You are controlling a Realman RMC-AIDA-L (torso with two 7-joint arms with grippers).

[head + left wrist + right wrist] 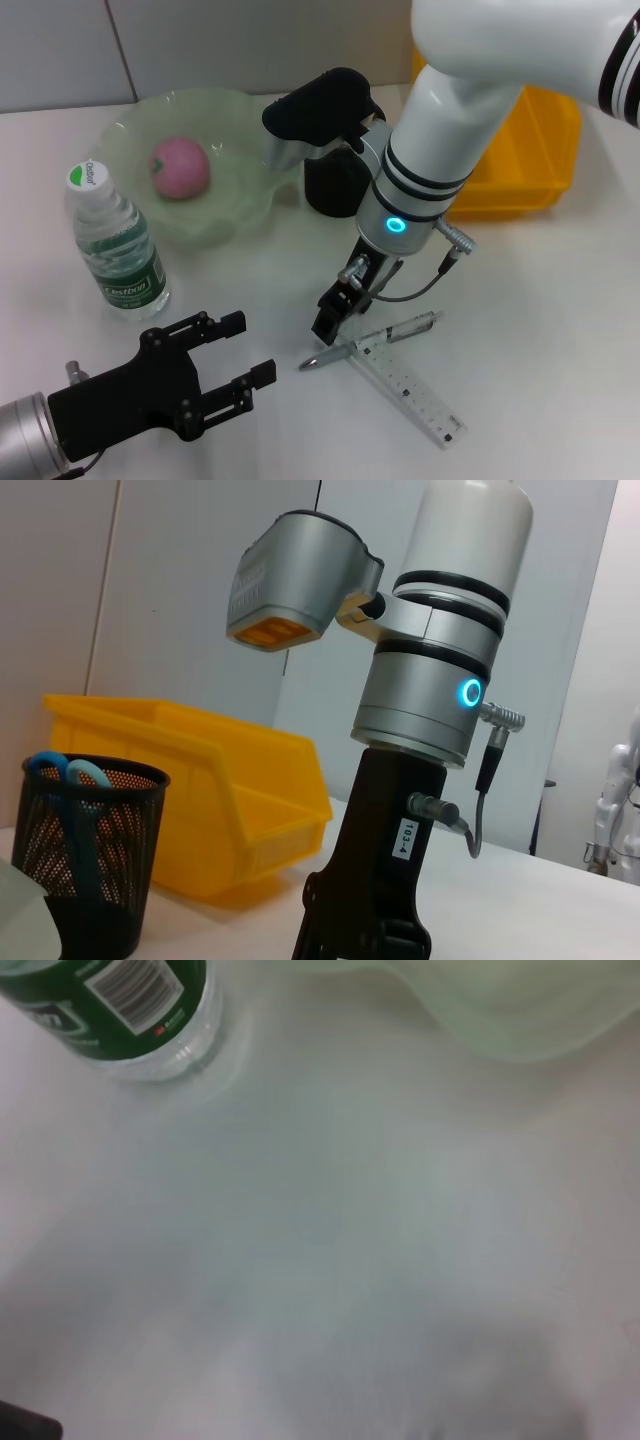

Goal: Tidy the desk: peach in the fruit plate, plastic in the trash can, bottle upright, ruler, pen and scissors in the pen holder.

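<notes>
Status: peach [180,167] sits in the fruit plate [245,215]; bottle [115,245] stands upright beside the plate; scissors [62,772] are in the pen holder [85,855], blue handles showing in the left wrist view. Pen [372,340] and ruler [405,385] lie flat on the desk [540,330], touching — the pen lies across the ruler's far end. Yellow bin [520,150] stands at the back right; no plastic scrap visible.

Right gripper [333,318] is low over the ruler's far end, just behind the pen, arm near vertical. Its fingers are seen edge-on in the head view, part open, and do not have hold of the pen. Right wrist view shows only bare desk, the bottle base and the plate rim, plus one fingertip at the lower left corner. Left gripper [240,375] hovers at the near left, fingers spread wide, holding nothing.

Step in hand, by my reading: pick up the ruler.

Recommendations:
- Straddle the ruler across its width, clear of the pen, so the pen is not dragged along.
- Grip nearer mid-length than the end; an end grip prob. lets it swing.
- Lift straight up before heading to the holder, which stands behind the arm close to the plate rim.
- Drop in vertically, clear of the scissors' handles.
</notes>
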